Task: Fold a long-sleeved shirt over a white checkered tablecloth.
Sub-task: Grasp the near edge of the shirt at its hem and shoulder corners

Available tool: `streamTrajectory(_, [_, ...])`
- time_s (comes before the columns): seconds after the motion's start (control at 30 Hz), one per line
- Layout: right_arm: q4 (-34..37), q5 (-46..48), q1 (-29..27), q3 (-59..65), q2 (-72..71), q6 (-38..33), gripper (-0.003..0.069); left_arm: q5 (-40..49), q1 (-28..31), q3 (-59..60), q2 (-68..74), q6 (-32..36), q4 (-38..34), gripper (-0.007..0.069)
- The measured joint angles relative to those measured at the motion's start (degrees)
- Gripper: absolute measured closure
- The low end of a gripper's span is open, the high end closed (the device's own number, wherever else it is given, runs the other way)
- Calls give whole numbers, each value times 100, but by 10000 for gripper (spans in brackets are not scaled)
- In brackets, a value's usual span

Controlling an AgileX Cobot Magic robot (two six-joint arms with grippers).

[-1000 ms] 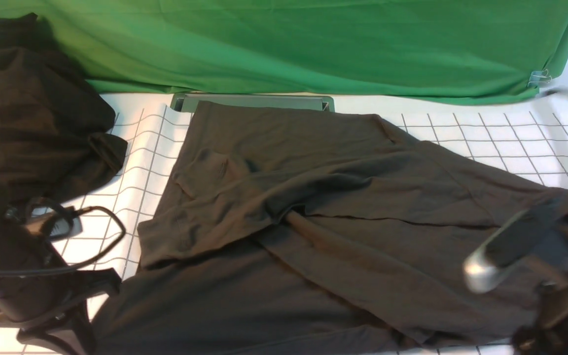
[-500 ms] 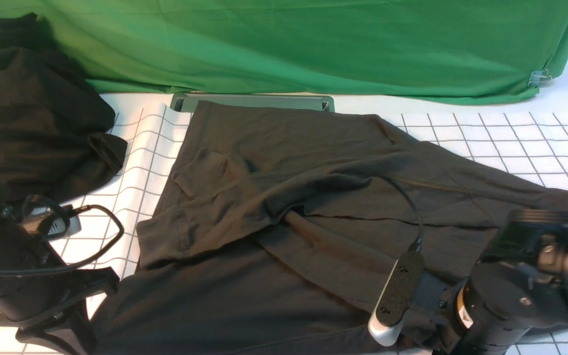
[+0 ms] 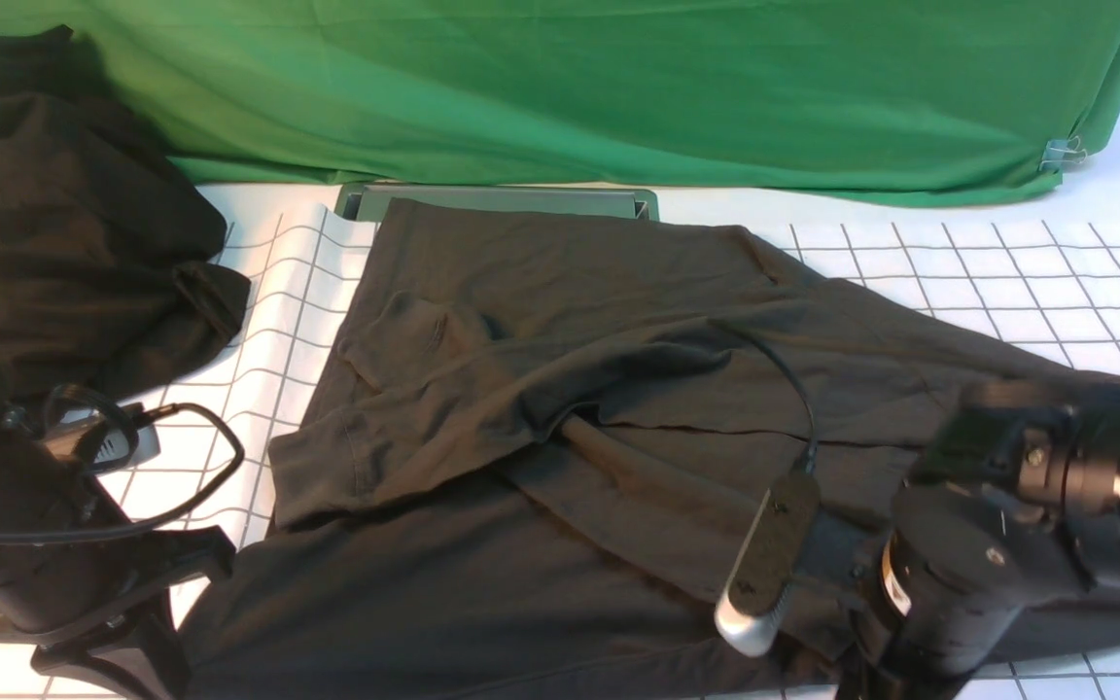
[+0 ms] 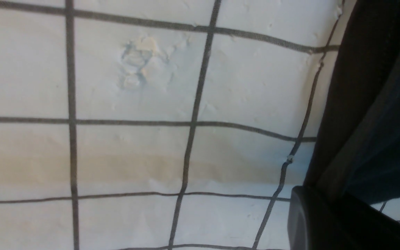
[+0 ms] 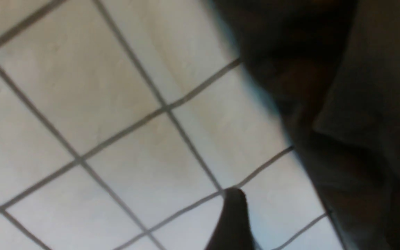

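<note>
Your right arm (image 3: pixel 993 544) has dropped to the edge of the long-sleeved shirt (image 3: pixel 560 321); its jaws are wide open. Your left gripper (image 4: pixel 339 215) is clamped on fabric. Closing blind could snag the white checkered tablecloth (image 5: pixel 116 121).

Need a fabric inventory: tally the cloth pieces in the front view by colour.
Dark: 2 (long-sleeved shirt, heaped garment at the left)
Green: 1 (draped cloth)
White checkered: 1 (tablecloth)
Total: 4

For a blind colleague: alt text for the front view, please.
A dark long-sleeved shirt lies rumpled across a white checkered tablecloth, with a green cloth draped behind. The right arm hangs low over the shirt's right edge; another dark garment sits heaped far left.
</note>
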Motion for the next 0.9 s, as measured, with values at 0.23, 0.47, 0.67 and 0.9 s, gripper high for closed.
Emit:
streamTrajectory(0.23, [0,-37,0,-55,162,-7,123,0,0,0,0,14,0,611])
streamTrajectory(0.47, [-14,-104,4,-74,629,-44,173,8,0,0,0,14,0,611])
streamTrajectory(0.67, [-105,-186,4,-118,656,-44,444,47,0,0,-246,14,-7,611])
streamTrajectory(0.9, [-155,-175,4,-124,689,-49,640,110,0,-88,-844,1,-13,611])
